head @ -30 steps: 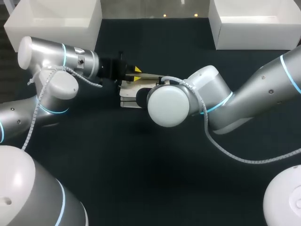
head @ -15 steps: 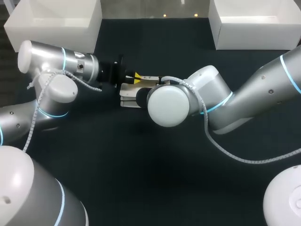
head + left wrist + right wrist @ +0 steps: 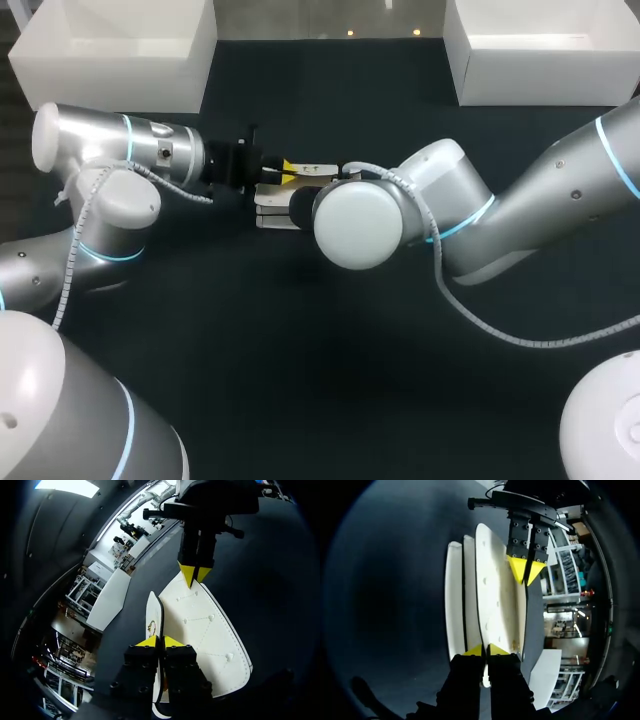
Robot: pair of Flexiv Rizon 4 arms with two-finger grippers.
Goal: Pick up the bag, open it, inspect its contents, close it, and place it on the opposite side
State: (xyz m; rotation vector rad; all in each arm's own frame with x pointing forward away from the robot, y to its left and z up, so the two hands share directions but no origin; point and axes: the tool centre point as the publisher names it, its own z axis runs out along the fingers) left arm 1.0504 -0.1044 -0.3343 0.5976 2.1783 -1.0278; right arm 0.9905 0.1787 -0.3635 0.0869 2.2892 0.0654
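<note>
A white bag point(image 3: 272, 208) hangs over the middle of the dark table, held between both arms. In the head view my left gripper point(image 3: 289, 168) sits at the bag's left end, and the round wrist of my right arm point(image 3: 360, 222) hides the right gripper. In the left wrist view my left gripper point(image 3: 160, 641) is shut on a thin flap edge of the bag point(image 3: 205, 625), and my right gripper point(image 3: 195, 574) pinches the far end. In the right wrist view my right gripper point(image 3: 485, 650) is shut on one white panel of the bag point(image 3: 492, 595), opposite my left gripper point(image 3: 526, 570).
A white box point(image 3: 120, 45) stands at the table's back left and another white box point(image 3: 540, 50) at its back right. Dark table surface point(image 3: 330, 380) spreads in front of the bag.
My left gripper has closed on the bag's flap edge and shifted a little towards the front of the table. The right arm and the bag's body have stayed in place.
</note>
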